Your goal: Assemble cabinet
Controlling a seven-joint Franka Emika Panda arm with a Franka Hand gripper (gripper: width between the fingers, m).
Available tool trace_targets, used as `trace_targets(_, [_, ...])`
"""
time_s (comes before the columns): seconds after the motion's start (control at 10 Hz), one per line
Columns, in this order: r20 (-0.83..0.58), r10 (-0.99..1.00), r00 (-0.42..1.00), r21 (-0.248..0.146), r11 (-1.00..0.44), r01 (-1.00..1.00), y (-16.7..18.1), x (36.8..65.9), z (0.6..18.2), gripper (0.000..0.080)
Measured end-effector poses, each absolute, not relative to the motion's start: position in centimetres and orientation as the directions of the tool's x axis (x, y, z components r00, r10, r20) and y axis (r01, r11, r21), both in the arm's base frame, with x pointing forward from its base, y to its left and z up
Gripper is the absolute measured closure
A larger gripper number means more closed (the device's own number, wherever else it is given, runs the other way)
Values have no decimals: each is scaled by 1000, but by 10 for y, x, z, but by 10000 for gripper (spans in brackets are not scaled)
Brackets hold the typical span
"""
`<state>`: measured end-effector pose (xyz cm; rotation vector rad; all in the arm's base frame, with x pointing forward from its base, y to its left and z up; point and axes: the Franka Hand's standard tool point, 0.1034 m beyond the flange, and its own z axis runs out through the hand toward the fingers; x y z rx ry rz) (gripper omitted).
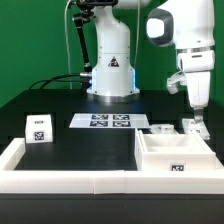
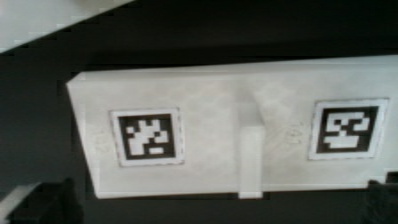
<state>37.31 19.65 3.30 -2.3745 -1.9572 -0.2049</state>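
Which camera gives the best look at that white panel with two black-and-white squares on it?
The wrist view: the white panel fills it, with both tags and the raised rib between them clear. The exterior view shows at most a small white bit under the gripper, tags unreadable.

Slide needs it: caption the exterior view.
Robot gripper hangs near the open white cabinet body on a black table.

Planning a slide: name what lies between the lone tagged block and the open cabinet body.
Bare black table, in the exterior view; the marker board sits farther back.
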Motion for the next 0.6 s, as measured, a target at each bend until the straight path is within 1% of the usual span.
trace_targets(0.2, [149,970,191,29,-198,980,196,365,21,2])
trace_targets(0.4, [153,969,194,25,-200,980,197,363,17,2])
trace_targets(0.5, [152,969,195,22,-200,979,196,363,16,96])
trace_targets(0.6, [151,968,198,19,-203,979,195,362,15,96])
